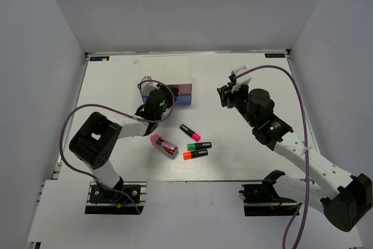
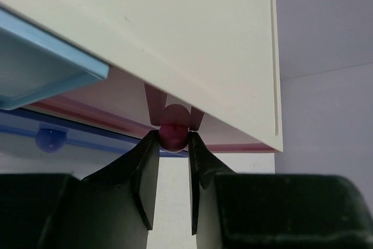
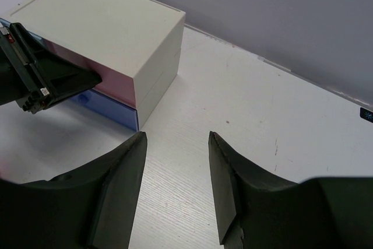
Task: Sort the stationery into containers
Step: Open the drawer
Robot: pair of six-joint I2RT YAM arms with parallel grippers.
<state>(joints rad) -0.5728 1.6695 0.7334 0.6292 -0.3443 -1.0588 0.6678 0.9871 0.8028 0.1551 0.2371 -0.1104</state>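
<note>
Jaws of the left gripper (image 2: 173,139) pinch the pink drawer's knob (image 2: 173,127), hidden from overhead; right gripper (image 3: 176,144) gapes, empty. Markers (image 1: 196,144) and block (image 1: 163,145) lie at five o'clock from the drawer unit (image 1: 166,68).

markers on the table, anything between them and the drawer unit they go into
Yes: the left gripper, shut on the round pink knob, sits before the white-topped drawer unit, and its pink drawer looks shut. The three short black markers lie apart, otherwise unobstructed.

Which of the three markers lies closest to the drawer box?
The pink-tipped marker, lying slanted; the green-tipped marker and orange-tipped marker lie side by side farther away.
</note>
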